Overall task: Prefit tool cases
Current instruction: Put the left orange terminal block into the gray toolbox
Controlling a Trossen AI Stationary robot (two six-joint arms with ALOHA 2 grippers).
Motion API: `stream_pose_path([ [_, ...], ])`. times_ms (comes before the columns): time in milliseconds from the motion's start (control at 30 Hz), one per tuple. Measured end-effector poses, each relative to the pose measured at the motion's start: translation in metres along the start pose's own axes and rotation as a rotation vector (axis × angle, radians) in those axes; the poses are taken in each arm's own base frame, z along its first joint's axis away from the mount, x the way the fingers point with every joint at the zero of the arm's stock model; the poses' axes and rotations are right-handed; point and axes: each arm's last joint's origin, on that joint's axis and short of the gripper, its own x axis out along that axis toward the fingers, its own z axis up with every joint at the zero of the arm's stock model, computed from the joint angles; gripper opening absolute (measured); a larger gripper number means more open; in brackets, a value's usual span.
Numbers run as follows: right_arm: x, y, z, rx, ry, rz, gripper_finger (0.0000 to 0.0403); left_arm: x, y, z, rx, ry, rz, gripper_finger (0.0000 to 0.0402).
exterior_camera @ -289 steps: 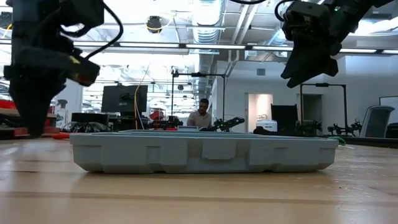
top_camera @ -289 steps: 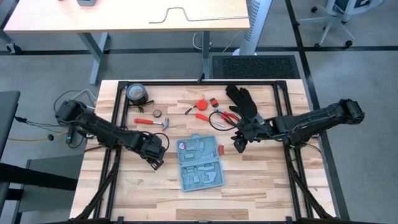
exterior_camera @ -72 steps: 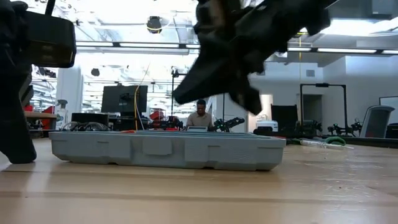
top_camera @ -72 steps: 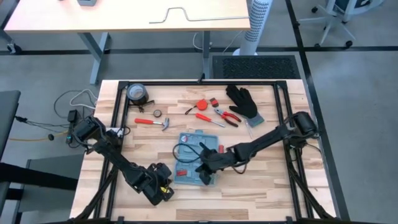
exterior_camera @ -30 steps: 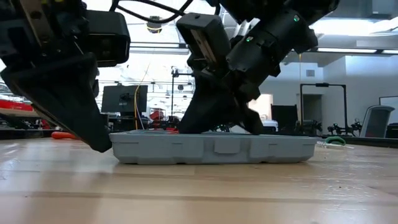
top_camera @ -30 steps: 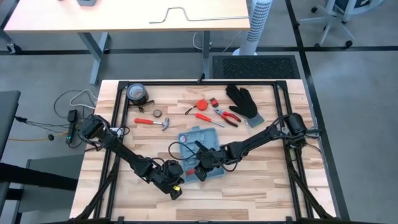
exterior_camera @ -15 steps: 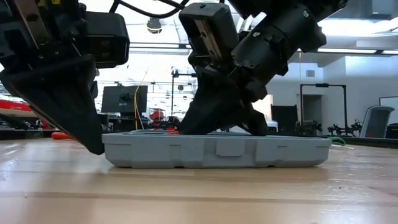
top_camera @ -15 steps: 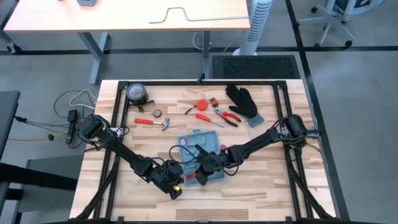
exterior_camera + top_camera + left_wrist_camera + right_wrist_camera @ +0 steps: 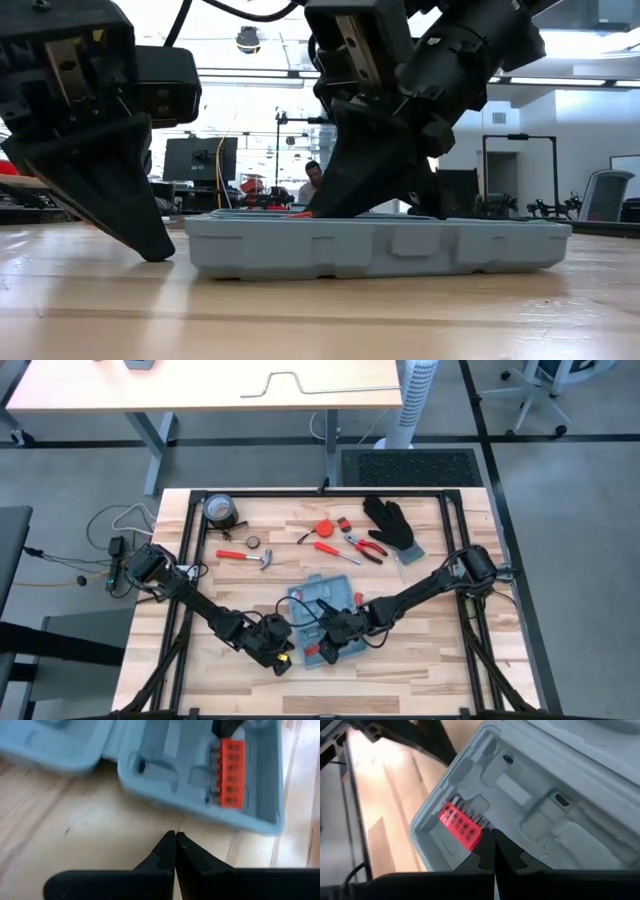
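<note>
From above, the tool case [image 9: 322, 615] lay open near the front middle of the tabletop [image 9: 430, 660]. The right pincer [image 9: 334, 644] hung over its front half and the left pincer [image 9: 278, 652] sat just beside its left edge. Most tools were still loose toward the back: a hammer [image 9: 246, 557], red-handled pliers [image 9: 366, 550], a tape roll [image 9: 220, 511] and a black glove [image 9: 391, 525]. So the fitting seemed barely begun.

At table height, the case [image 9: 375, 245] rested flat, the right arm's pincer [image 9: 372, 185] down inside it and the left one [image 9: 135, 215] touching the wood just beside its end wall. A person sat far back in the room.

The left wrist camera showed that pincer's fingers [image 9: 172, 851] pressed together, holding nothing, close to the case wall; one red bit holder [image 9: 229, 773] already sat in its slot, with the other moulded slots bare.

The right wrist camera showed its own fingers [image 9: 497, 851] closed too, empty, beside the holder [image 9: 460, 826]. Nothing blocked the remaining slots; the left arm crowded the case's side.
</note>
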Motion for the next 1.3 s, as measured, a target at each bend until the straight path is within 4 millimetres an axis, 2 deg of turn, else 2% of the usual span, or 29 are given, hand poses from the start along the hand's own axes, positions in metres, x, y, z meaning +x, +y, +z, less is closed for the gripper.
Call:
stream_pose_path([
  [333,-0.018,0.002,0.006,-0.030,-0.032,-0.063,0.0000,0.000,0.000,-0.001,-0.004,-0.009,-0.027,0.0000],
  [533,-0.018,0.005,0.002,-0.038,-0.002,-0.044,0.0000,0.000,0.000,-0.001,0.003,-0.010,-0.029,0.0000],
  [800,-0.016,-0.005,0.013,-0.012,-0.019,-0.066,0.0000,0.001,0.000,0.003,0.001,-0.028,-0.040,0.0000],
  [967,-0.016,-0.007,0.015,-0.009,-0.021,-0.069,0.0000,0.002,-0.004,0.007,-0.015,-0.018,-0.115,0.0000],
  [1300,-0.016,-0.002,0.009,-0.011,0.010,-0.048,0.0000,-0.010,-0.021,-0.017,-0.022,0.019,-0.191,0.0000],
])
